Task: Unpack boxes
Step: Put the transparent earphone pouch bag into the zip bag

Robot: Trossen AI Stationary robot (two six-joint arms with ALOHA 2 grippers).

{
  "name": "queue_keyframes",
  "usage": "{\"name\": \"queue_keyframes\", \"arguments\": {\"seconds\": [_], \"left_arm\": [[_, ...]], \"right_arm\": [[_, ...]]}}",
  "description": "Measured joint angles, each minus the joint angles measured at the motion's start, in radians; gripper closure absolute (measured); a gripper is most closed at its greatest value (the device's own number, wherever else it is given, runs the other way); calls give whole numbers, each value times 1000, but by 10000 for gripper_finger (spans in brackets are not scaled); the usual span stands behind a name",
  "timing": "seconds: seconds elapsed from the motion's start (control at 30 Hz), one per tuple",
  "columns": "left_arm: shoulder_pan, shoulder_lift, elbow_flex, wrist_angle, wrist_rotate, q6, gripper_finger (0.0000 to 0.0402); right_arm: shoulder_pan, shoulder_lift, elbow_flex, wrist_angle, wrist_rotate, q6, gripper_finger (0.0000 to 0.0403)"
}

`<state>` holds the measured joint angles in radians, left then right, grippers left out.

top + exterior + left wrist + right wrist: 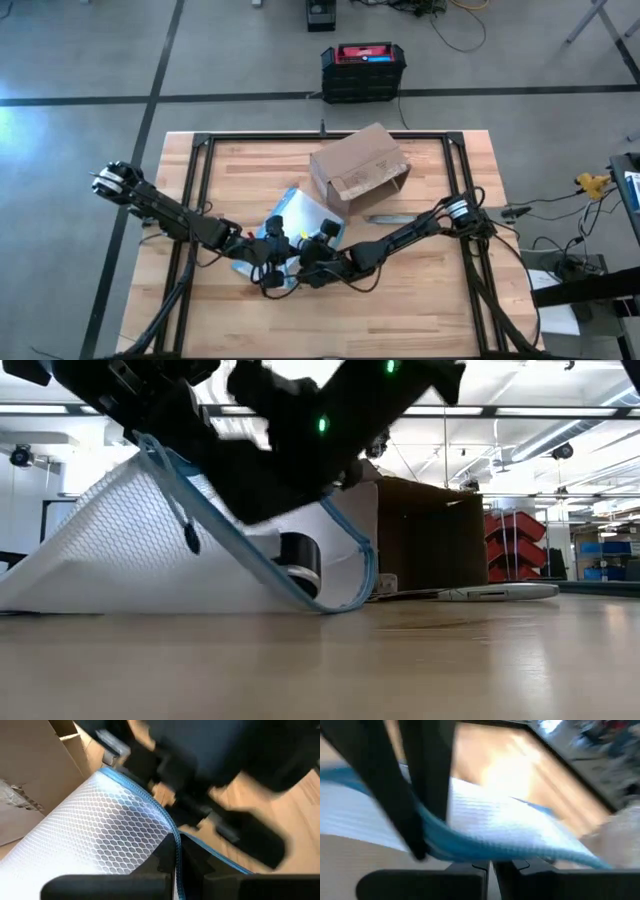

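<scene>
The table (pixel 440 300) carries one cardboard box (pixel 357 168), lying on its side toward twelve o'clock of centre with its open mouth facing roughly four o'clock. That attitude suggests it has been tipped to give up its contents, and nothing can be seen inside it from above.

At about seven o'clock from the box, near it, lies a clear mesh-textured pouch (pixel 120 540) with a blue edge. One end is raised off the wood while the other rests on it, so the pouch slopes; a dark round item (pixel 298 557) shows within. The lift appears intended to help open the pouch.

Both grippers meet over the pouch. The left gripper (pixel 272 252) has its fingers closed on the blue edge. The right gripper (pixel 312 252) is shut next to that edge without holding it, just beside the left.

A slim pale tool (pixel 495 593) lies flat at five o'clock from the box.
</scene>
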<state>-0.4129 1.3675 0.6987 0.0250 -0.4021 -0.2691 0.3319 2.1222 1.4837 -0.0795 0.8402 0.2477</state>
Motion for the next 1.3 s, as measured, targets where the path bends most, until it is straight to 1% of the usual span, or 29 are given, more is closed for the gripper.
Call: {"name": "queue_keyframes", "arguments": {"seconds": [0.07, 0.13, 0.23, 0.33, 0.4, 0.47, 0.53, 0.63, 0.77, 0.83, 0.93, 1.0, 1.07, 1.17, 1.23, 1.3], "left_arm": [[0, 10, 0, 6, 0, -1, 401], [0, 22, 0, 16, -1, -2, 401], [0, 34, 0, 25, -1, -11, 401], [0, 38, 0, 30, -5, -44, 401], [0, 39, 0, 35, -9, -67, 401], [-2, 39, 0, 45, -34, -79, 401], [-6, 39, 0, 46, -66, -84, 401], [-6, 39, 0, 54, -100, -84, 401], [-8, 39, 0, 63, -111, -89, 401], [-10, 39, -1, 63, -112, -89, 401], [-11, 39, 0, 63, -113, -92, 401], [-11, 39, -1, 64, -114, -95, 401], [-11, 39, -1, 66, -125, -96, 401], [-11, 39, -1, 76, -157, -97, 401], [-11, 39, -1, 80, -161, -95, 401], [-11, 39, -1, 82, -161, -91, 401]], "right_arm": [[-7, -22, 2, -28, -93, 43, 396], [-17, -40, 2, -77, -183, 106, 379], [-25, -70, 2, -155, -254, 153, 340], [-32, -102, 2, -272, -377, 182, 299], [-29, -120, 3, -396, -400, 258, 282], [-14, -140, 0, -541, -395, 314, 278], [1, -155, -4, -615, -390, 361, 285], [18, -153, -27, -666, -382, 388, 312], [17, -116, -64, -665, -337, 394, 367], [15, -108, -82, -661, -286, 406, 392], [14, -108, -103, -623, -210, 407, 395], [9, -108, -105, -558, -194, 379, 397], [3, -108, -105, -399, -221, 285, 401], [-5, -92, -105, -136, -357, 118, 401], [-14, -79, -105, -59, -421, 69, 402], [-24, -78, -104, -76, -431, 79, 402]]}}
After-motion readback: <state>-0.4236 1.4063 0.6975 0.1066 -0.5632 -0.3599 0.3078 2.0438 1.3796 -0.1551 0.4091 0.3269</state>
